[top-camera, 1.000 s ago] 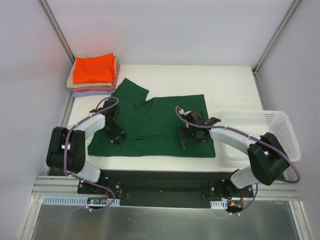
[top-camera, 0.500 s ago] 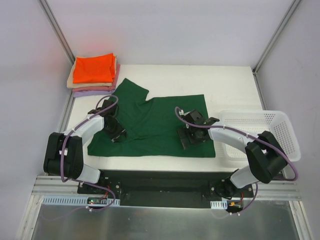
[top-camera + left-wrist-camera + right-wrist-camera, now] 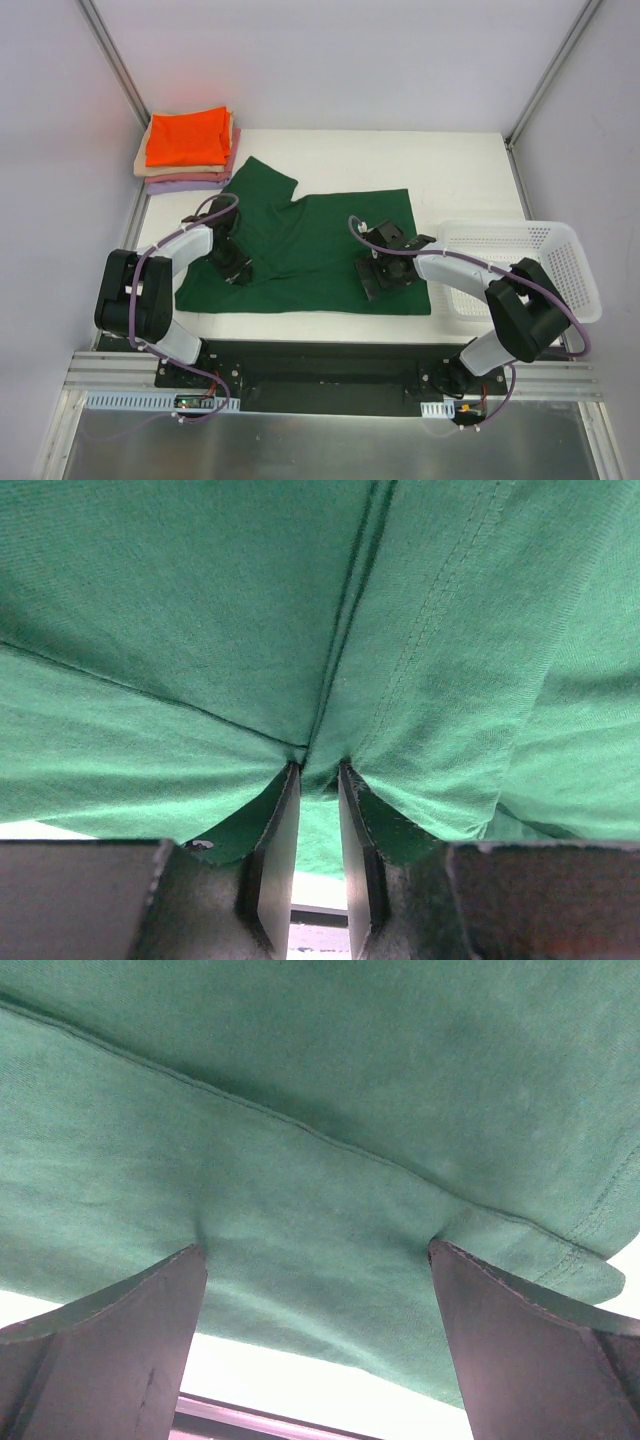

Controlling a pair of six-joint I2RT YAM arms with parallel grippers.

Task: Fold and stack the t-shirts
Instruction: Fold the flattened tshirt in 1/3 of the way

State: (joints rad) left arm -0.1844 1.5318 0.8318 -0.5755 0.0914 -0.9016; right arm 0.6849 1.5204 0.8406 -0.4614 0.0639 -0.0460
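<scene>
Dark green t-shirt (image 3: 310, 250) cloth is pinched in the left gripper (image 3: 318, 780), but the right gripper (image 3: 315, 1250) gapes with the hem between its fingers and should clench first, then both lift together.

green shirt (image 3: 420, 630): runs off top and side edges of both wrist frames. left gripper (image 3: 318, 768): fingertips sunk in a cloth fold, bases cut by lower edge. upper left of top frame: beige shirt (image 3: 142, 166) and lavender shirt (image 3: 185, 185) mostly under orange shirt (image 3: 187, 138), only edges showing.
</scene>
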